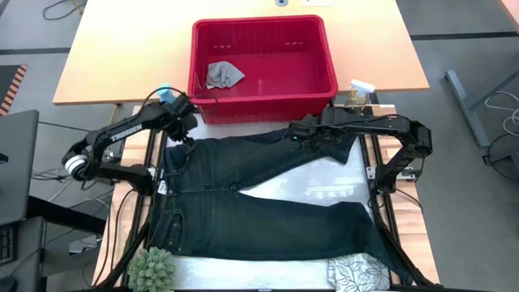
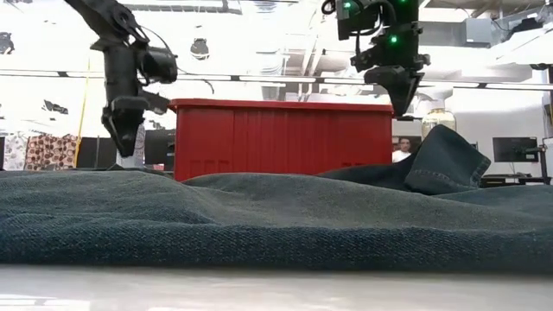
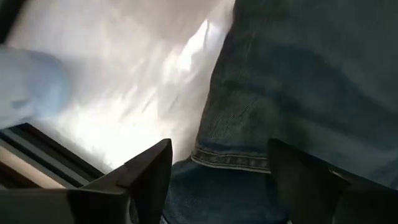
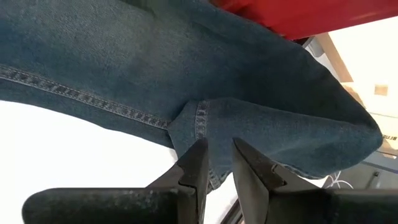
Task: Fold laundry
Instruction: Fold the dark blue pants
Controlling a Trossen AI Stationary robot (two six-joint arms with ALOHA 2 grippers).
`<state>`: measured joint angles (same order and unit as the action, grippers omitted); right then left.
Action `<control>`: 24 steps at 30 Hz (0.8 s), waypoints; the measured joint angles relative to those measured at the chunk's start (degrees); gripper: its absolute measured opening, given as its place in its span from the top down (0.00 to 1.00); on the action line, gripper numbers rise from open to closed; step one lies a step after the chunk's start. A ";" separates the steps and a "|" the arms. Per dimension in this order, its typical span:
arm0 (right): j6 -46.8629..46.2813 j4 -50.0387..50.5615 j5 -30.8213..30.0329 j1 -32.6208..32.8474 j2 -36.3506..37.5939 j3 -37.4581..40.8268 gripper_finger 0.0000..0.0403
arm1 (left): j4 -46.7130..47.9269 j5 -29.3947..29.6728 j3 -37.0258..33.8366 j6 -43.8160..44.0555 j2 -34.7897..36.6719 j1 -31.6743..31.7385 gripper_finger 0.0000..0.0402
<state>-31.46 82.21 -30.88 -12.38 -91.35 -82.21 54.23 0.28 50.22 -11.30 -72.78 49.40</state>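
High view: jeans (image 1: pixel 259 203) spread mid-frame below red basket (image 1: pixel 263 65). Left gripper (image 1: pixel 185 139) spread wide over waistband corner, left of centre. Right gripper (image 1: pixel 293 136) nearly closed above leg hem, holding nothing.

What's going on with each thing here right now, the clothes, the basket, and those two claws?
jeans: spread flat, unfolded, one leg end bunched up.
small grey cloth: crumpled in the red basket.
leaf-print cloth: lying at the table edge.
left gripper: open above the jeans.
right gripper: slightly open, above the jeans, holding nothing.
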 joint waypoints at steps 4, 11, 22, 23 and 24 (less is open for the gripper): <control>0.00 -0.20 0.01 0.00 0.00 0.00 0.76 | 0.27 0.49 0.00 -1.02 -5.71 1.13 0.38; -0.15 -0.22 1.32 0.11 0.00 0.00 0.76 | -0.58 2.21 0.01 -3.76 -11.79 2.69 0.38; 4.34 -0.77 0.39 3.49 0.00 0.00 0.76 | -1.21 -6.61 0.04 -3.79 -12.74 3.15 0.38; 7.79 -1.57 -0.01 3.94 -0.02 0.00 0.76 | -1.21 -6.60 0.04 -4.08 -13.00 3.15 0.38; 12.00 -2.90 -0.06 4.36 -0.02 0.00 0.76 | -1.17 -6.54 0.04 -4.30 -13.30 3.15 0.38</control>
<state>-19.46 79.31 -30.94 -8.03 -91.37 -82.21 53.05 -6.26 50.26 -15.60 -86.09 52.56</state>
